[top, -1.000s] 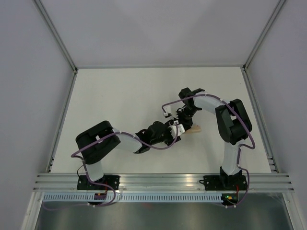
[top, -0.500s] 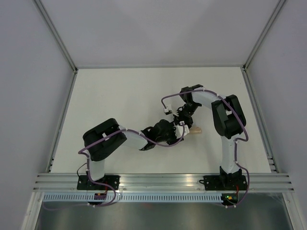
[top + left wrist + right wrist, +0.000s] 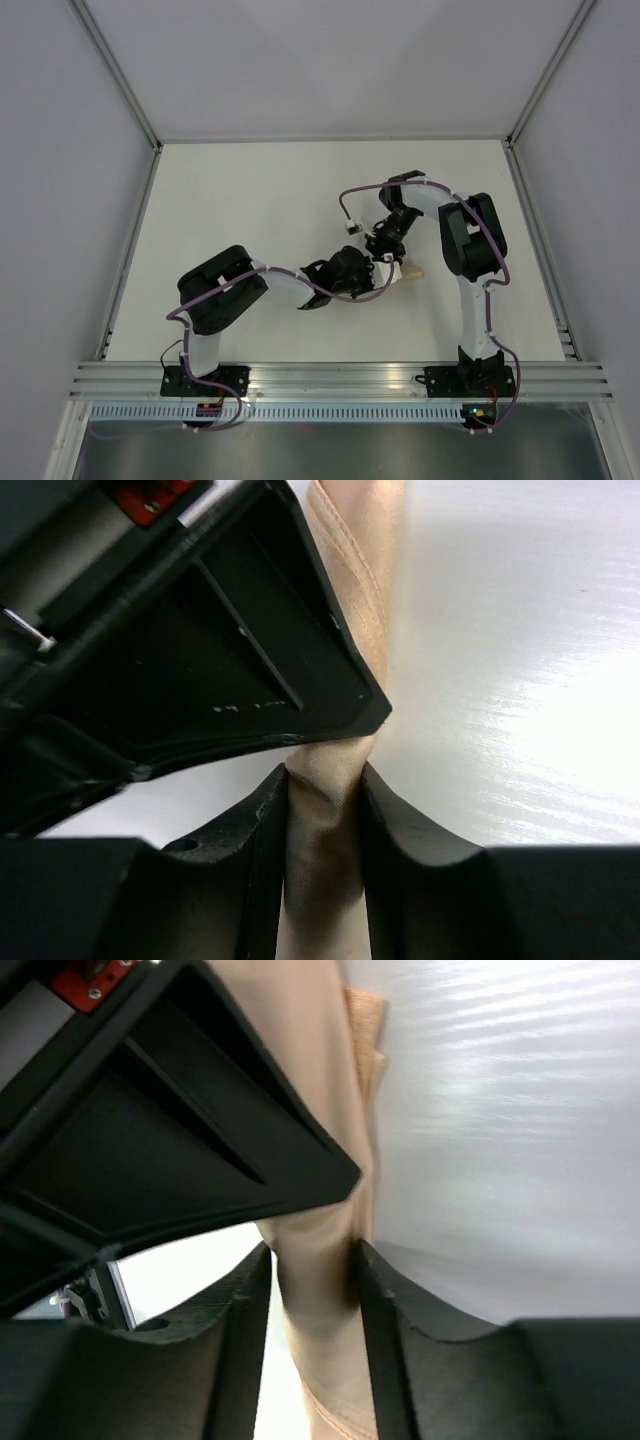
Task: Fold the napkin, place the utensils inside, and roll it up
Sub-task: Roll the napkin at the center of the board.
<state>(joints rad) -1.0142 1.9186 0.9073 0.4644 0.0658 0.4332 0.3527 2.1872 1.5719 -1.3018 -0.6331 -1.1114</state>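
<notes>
Grippers pinching napkin [image 3: 411, 271] on white table [image 3: 250, 200]
The left gripper [image 3: 325, 780] and right gripper [image 3: 312, 1260] are each clamping the tan roll, jaws half closed, right of the table's middle; pale walls [image 3: 320, 60] are enclosing three sides.

Standing here I can read no word, number, brand or sign anywhere, not on the napkin [image 3: 320, 840], the left arm [image 3: 280, 290], the right arm [image 3: 470, 240] or the table [image 3: 250, 200].

Seen from above, the napkin [image 3: 412, 271] is mostly hidden beneath the left gripper [image 3: 383, 268] and right gripper [image 3: 392, 255]. Both wrist views cut its ends off.
</notes>
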